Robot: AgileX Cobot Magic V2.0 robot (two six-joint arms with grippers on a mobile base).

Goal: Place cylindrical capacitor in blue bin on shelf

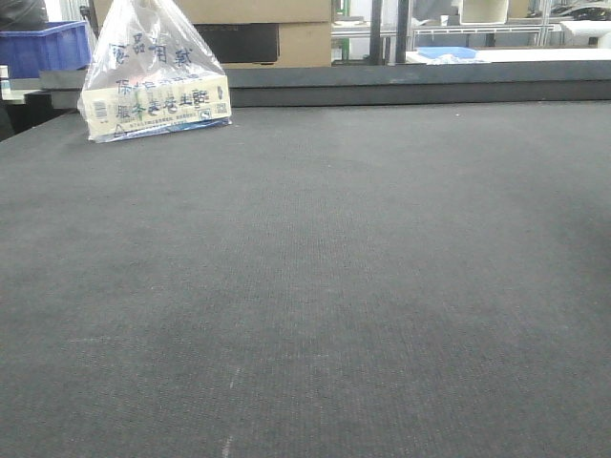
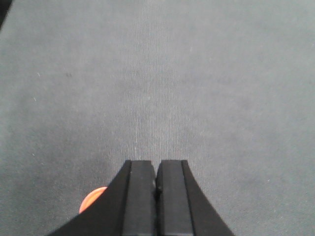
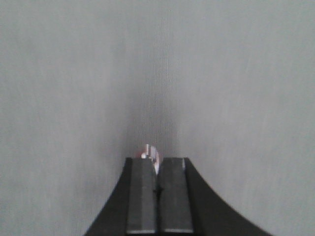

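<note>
Pinches fingers [image 3: 141,196] of right gripper [image 3: 157,163] shut on a small shiny tip, seemingly the cylindrical capacitor [image 3: 150,151], secure for carrying to the blue bin [image 1: 43,48] beyond the table [image 1: 382,286]; holds left gripper [image 2: 156,166] closed, idle and empty.

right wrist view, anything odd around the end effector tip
Yes: a small shiny object with a red-orange patch peeks past the tip of the right end effector, whose jaws are together. Whether it is pinched or just lying on the grey mat cannot be told. Nothing else stands out.
</note>
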